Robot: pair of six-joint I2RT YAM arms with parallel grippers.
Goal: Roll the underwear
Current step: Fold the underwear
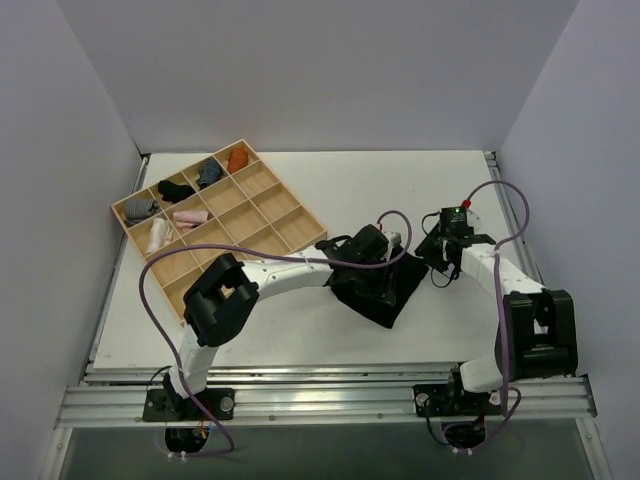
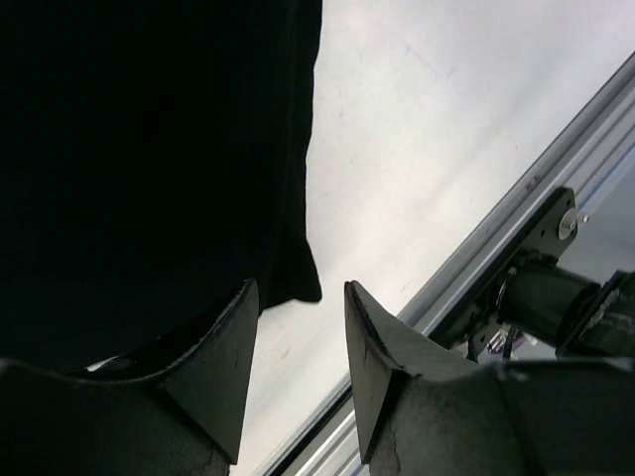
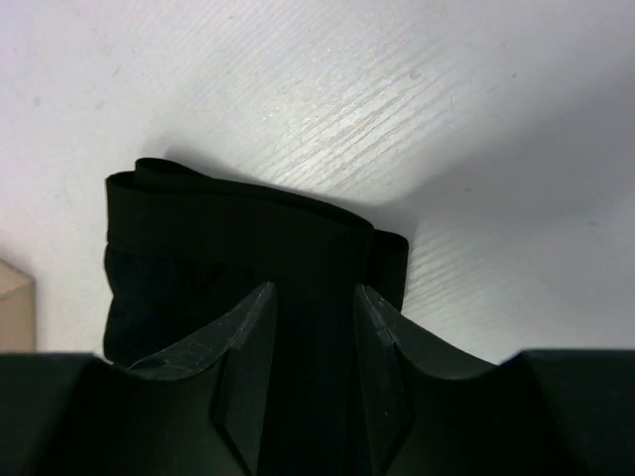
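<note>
**Item 1: the underwear** (image 1: 385,295). Black soft fabric lying on the table (image 1: 330,190), just right of centre in the top view, between your two arms. From the right wrist you see its upper edge as a doubled band, with a thicker fold at the right end.

**Item 2: left gripper** (image 2: 300,297). Your fingers (image 2: 223,357) stand partly apart. Bare table shows through the gap, and only one corner of the underwear dips in beside the left-hand tip. Nothing is clamped. In the top view this gripper sits over the garment's upper-left part.

**Item 3: right gripper** (image 3: 314,293). Your fingers stand partly apart here too, over the garment just below the band. Black cloth fills the gap behind them, but none is pinched. Whether the tips touch the cloth, you cannot tell. In the top view this gripper is at the garment's upper-right corner.

**Item 4: wooden tray** (image 1: 262,180). Upper left of the top view, set at an angle and divided into compartments. Its lower-right corner is near your left wrist. Rolled bundles sit one to a compartment along its upper-left side: orange bundle (image 1: 237,159), blue-grey bundle (image 1: 208,173), black bundle (image 1: 176,189), grey bundle (image 1: 140,209), pink bundle (image 1: 189,216), white bundle (image 1: 158,236).

**Item 5: metal rail** (image 1: 330,400). Runs along the bottom of the top view and carries both arm bases.
</note>
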